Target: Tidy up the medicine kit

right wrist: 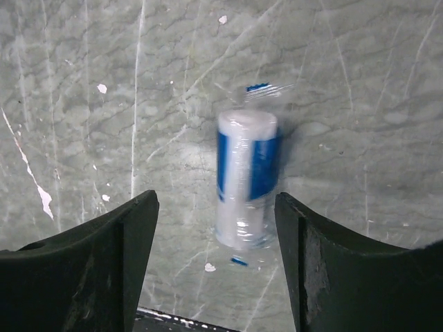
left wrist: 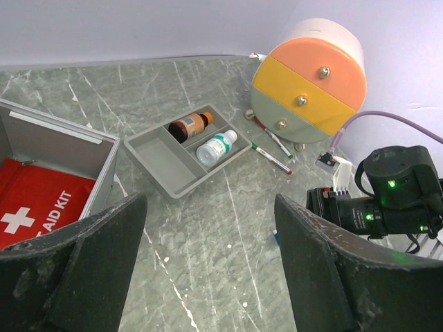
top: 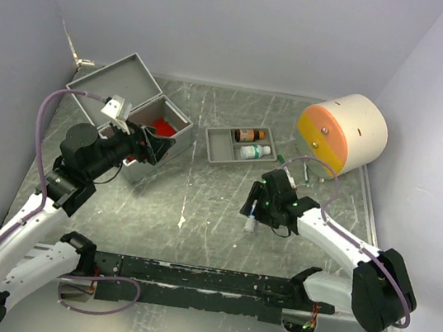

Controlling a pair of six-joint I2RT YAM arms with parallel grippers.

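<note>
Grey tray [top: 221,145]: 2 bottles [top: 249,135] | 1 wrapped roll [right wrist: 246,180] | 1 medicine kit [top: 117,84]

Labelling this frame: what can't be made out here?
Left wrist: red pouch in the medicine kit cut off by the frame edge and a finger.
Top: kit interior partly hidden behind the left arm.
Right wrist: blue-and-white roll blurred, print unreadable.
Top: bottles, labels too small to read.
</note>
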